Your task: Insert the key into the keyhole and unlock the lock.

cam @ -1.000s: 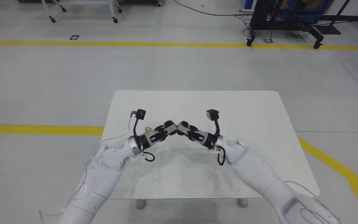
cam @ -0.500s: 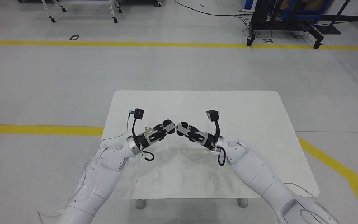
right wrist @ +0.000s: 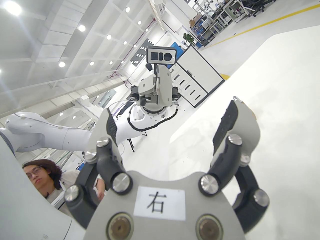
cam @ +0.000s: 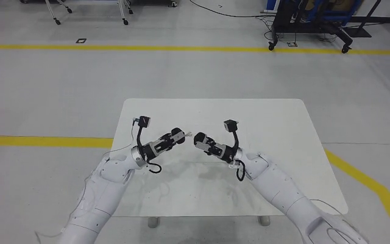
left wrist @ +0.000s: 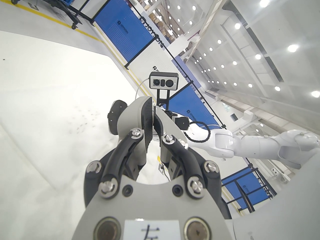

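Note:
My left gripper (cam: 181, 135) hangs above the middle of the white table, its fingers (left wrist: 147, 118) pressed together. A thin silvery key (cam: 189, 133) sticks out of its tip toward the other arm. In the right wrist view the same left gripper (right wrist: 157, 89) faces me with the key blade (right wrist: 157, 85) edge-on between its fingers. My right gripper (cam: 198, 140) is a short gap to the right of the key tip. It stands open (right wrist: 170, 123) with nothing between its fingers. One dark right fingertip (left wrist: 115, 118) shows behind the left fingers.
The white table (cam: 274, 122) spreads under both arms, with its far edge a little above the middle of the top view and its front edge close to the robot. Grey floor with yellow lines surrounds it. A dark cart (cam: 311, 24) stands far behind.
My left arm has drawn back to the left with the key, so the two grippers that were touching tip to tip now stand apart. The right arm has hardly moved.

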`<state>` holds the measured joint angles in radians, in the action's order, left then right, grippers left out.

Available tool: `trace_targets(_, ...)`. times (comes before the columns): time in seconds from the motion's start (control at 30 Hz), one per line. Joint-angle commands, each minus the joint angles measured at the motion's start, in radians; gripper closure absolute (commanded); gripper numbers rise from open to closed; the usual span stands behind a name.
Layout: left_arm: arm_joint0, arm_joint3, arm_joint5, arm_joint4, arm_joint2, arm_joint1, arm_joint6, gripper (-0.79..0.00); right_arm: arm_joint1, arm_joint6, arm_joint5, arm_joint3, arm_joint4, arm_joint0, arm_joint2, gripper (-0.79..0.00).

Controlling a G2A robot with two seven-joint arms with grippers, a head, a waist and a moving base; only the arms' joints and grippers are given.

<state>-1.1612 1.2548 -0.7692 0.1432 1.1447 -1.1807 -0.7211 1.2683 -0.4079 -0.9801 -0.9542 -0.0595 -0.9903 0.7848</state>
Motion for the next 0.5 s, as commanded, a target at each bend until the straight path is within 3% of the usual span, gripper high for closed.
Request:
trace_targets(0.0, 0.005, -0.004, -0.02, -0.001, 0.0, 0.003, -0.028, 0.0, -0.014, -0.054, 0.03, -0.005, 0.107, 0.017, 0.014, -0.785)
trace_targets(0.07, 0.009, -0.007, -0.029, -0.001, -0.004, 0.005, -0.055, 0.0, -0.027, -0.07, 0.046, -0.031, 0.174, 0.006, 0.032, -0.785)
trace_targets(0.27, 0.036, -0.026, -0.004, -0.032, -0.028, 0.009, -0.123, 0.0, -0.075, -0.185, 0.01, -0.118, 0.123, -0.048, 0.108, -0.785)
trace_targets(0.3, 0.041, -0.026, -0.003, -0.032, -0.035, 0.008, -0.136, 0.0, -0.081, -0.203, 0.008, -0.133, 0.1, -0.058, 0.119, -0.754)
trace_targets(0.37, 0.048, -0.029, -0.005, -0.034, -0.05, 0.008, -0.155, 0.0, -0.092, -0.238, 0.012, -0.158, 0.059, -0.072, 0.133, -0.606)
trace_targets(0.43, 0.055, -0.032, -0.006, -0.043, -0.065, 0.006, -0.166, 0.0, -0.1, -0.27, 0.025, -0.177, 0.024, -0.081, 0.141, -0.529)
trace_targets(0.47, 0.058, -0.034, -0.007, -0.048, -0.072, 0.005, -0.167, 0.0, -0.102, -0.287, 0.035, -0.184, 0.006, -0.083, 0.14, -0.388)
